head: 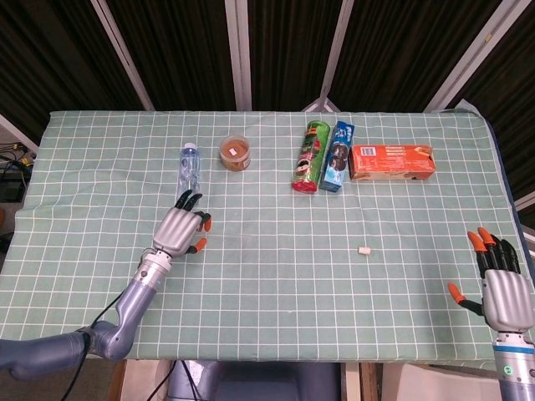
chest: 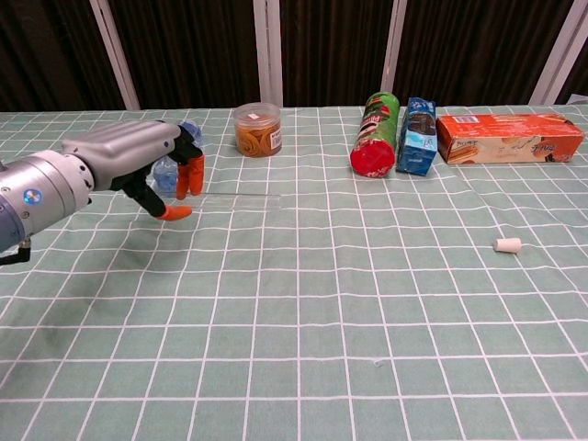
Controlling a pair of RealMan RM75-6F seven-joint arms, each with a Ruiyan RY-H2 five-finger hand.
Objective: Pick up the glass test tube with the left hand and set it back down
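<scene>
Left hand [chest: 138,165] pinches the glass test tube [chest: 241,195] at one end, raised horizontally above the table [chest: 367,312]. Pickup looks accomplished; setting down remains.

I see the counter [head: 276,284] under a green checked cloth; on it lie a water bottle [head: 189,170], a tub of rubber bands [head: 236,153], a green can [head: 308,156], a blue carton [head: 337,156], an orange box [head: 391,161] and a small white stopper [head: 364,250]
</scene>
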